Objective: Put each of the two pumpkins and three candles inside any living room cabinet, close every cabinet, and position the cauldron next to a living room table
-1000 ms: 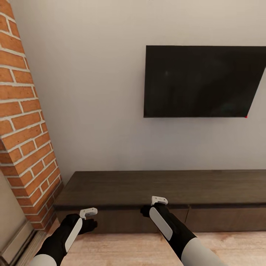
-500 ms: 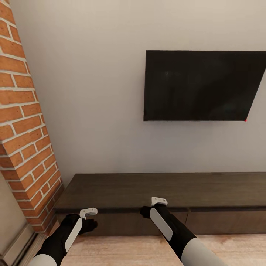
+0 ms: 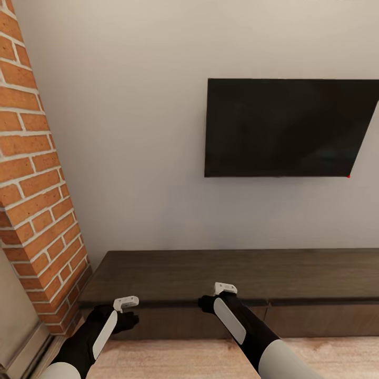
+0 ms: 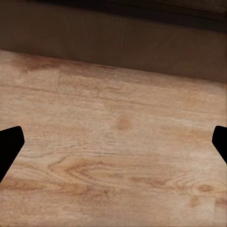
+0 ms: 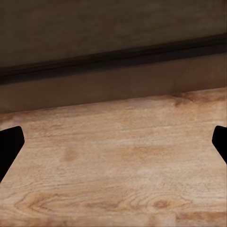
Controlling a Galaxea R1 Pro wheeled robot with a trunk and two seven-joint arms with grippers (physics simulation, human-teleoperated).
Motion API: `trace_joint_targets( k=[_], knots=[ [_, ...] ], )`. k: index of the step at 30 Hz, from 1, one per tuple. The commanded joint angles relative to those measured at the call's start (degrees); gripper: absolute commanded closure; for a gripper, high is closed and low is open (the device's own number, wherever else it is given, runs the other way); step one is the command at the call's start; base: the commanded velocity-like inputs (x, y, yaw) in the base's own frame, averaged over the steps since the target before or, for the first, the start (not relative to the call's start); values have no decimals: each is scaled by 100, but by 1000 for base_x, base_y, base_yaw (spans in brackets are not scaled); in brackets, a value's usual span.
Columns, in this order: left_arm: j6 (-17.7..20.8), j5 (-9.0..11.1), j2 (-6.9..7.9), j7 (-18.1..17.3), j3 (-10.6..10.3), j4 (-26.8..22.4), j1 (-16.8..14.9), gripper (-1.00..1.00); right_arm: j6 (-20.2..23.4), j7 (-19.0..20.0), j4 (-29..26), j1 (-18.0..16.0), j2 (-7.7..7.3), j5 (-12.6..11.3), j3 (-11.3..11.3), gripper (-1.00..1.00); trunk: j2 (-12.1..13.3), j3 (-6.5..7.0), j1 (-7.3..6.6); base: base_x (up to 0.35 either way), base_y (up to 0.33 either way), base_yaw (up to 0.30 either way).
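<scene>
Directly before the robot stands the cabinet (image 3: 231,273), a long, low unit of dark brown wood with a flat, bare top, set against the pale wall (image 3: 131,131). Its front shows drawer faces without handles, separated by thin lines; all the faces I can see sit flush with the front. On the right the cabinet is cut off by the picture's border, so its full length cannot be told. Its left end stops near the red brick column (image 3: 37,184).

Above the cabinet a black television (image 3: 289,129) hangs on the wall, well apart from the top; its right side is also cut off.

Both arms reach forward and low. The left gripper (image 3: 126,311) hangs over the wooden floor (image 3: 173,358), just before the cabinet's front near its left end. The right gripper (image 3: 218,296) is near the front edge of the top, around the middle of the visible part. In each wrist view only two dark fingertips (image 4: 9,144) (image 5: 10,142) show at opposite borders, far from each other, so both jaws stand wide and hold nothing. Between them lies light wood floor, with the cabinet's dark base beyond it.

The floor before the cabinet is bare wood.
</scene>
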Motion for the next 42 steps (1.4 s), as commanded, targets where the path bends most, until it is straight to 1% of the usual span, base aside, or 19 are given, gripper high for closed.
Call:
trace_joint_targets(
  k=[1,42],
  knots=[
    [20,60,6,51,-23,-8,-2,-100,5,-53,-7,-5,-3,-53,19,-100,38,12,-23,0,0,0],
    [20,66,6,51,-23,-8,-2,-100,4,-53,2,-6,-2,-47,25,-100,1683,748,-923,0,0,0]
  ],
)
